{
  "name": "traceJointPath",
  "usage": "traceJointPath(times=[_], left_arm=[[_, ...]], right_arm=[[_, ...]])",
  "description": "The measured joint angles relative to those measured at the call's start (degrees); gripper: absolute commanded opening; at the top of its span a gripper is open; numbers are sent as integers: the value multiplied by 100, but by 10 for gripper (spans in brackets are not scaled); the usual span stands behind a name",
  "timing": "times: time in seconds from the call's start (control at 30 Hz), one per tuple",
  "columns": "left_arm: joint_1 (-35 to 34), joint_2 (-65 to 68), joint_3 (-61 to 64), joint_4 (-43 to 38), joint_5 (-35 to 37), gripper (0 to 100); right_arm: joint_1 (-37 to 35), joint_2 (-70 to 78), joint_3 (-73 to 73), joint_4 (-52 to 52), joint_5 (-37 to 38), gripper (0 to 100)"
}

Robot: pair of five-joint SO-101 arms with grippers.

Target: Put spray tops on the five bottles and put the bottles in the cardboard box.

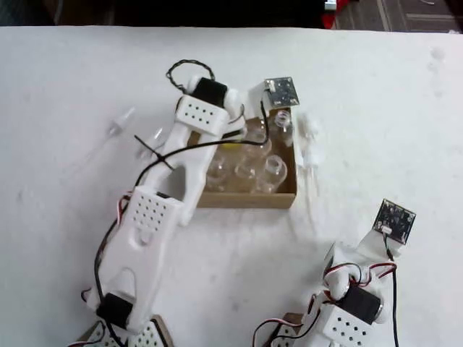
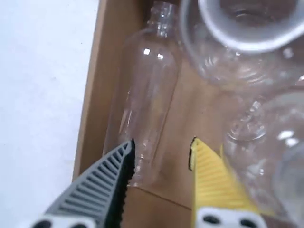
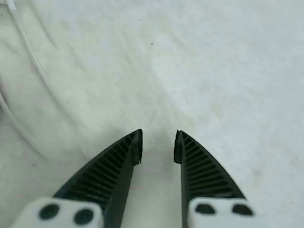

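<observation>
- While the left pincer (image 2: 161,142) hangs open, jaws astride the base of a topless bottle (image 2: 147,85) lying along the cardboard box (image 2: 92,95) wall, closing could jam a finger on that wall or squirt the slick bottle aside.
- Right pincer (image 3: 157,137): slightly parted, empty, over the bench (image 3: 228,57).
- Clear bottles (image 1: 246,170) overlap mid-frame under the arm (image 1: 181,166), so their count is uncertain.

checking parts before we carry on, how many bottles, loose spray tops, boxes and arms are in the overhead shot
bottles: 5 as far as shows, all in the box, partly hidden by an arm
loose spray tops: 4, two on the table either side of the box
cardboard box: 1
arms: 2
total: 12
</observation>
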Motion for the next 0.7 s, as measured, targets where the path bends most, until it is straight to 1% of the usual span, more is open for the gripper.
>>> traceJointPath(times=[0.3, 0.43, 0.53, 0.63, 0.7], left_arm=[[-44, 0, -167, 0, -9, 188], [-79, 0, -158, 0, -492, 189], [-70, 0, 53, 0, -703, 199], [-88, 0, 202, -149, -721, 249], [-141, -9, 290, -220, -730, 243]], right_arm=[[0, 0, 0, 0, 0, 91], [0, 0, 0, 0, 0, 91], [0, 0, 0, 0, 0, 91], [0, 0, 0, 0, 0, 91], [0, 0, 0, 0, 0, 91]])
